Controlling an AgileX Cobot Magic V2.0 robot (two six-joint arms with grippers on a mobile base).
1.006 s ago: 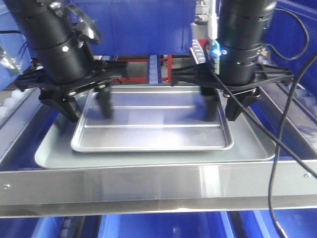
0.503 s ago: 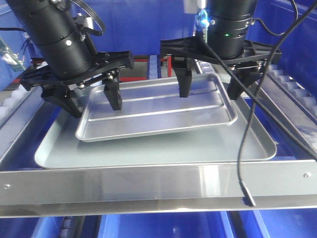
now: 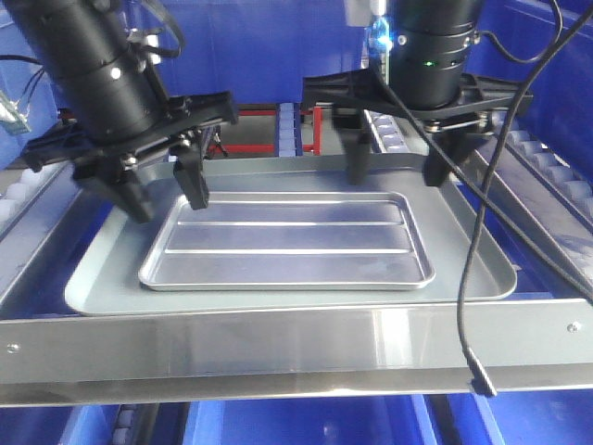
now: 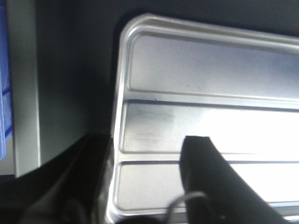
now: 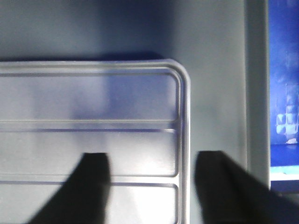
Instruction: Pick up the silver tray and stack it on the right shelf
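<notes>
Lying flat in the middle of your front view, the silver tray (image 3: 287, 243) rests inside the larger dull grey tray (image 3: 102, 278), its two long ribs running side to side and its rim clear of the grey tray's raised edges on all sides. The grey tray sits on the middle shelf (image 3: 296, 348), behind the broad shiny front bar with its screws; white rollers (image 3: 547, 162) show along the far right rail. Your left gripper (image 3: 157, 190) hangs over the silver tray's left end with its fingers (image 3: 193, 181) spread wide, one outside the rim and one over the tray floor, gripping nothing. Your right gripper (image 3: 397, 171) hangs over the tray's far right corner, fingers likewise wide and holding nothing; a black cable (image 3: 463, 278) loops down from it past the front bar. In the left wrist view one dark finger (image 4: 210, 182) lies over the tray (image 4: 210, 93) floor. In the right wrist view the two fingers (image 5: 93, 182) straddle the tray's (image 5: 93, 102) right rim. Blue bins (image 3: 241, 37) stand behind.
</notes>
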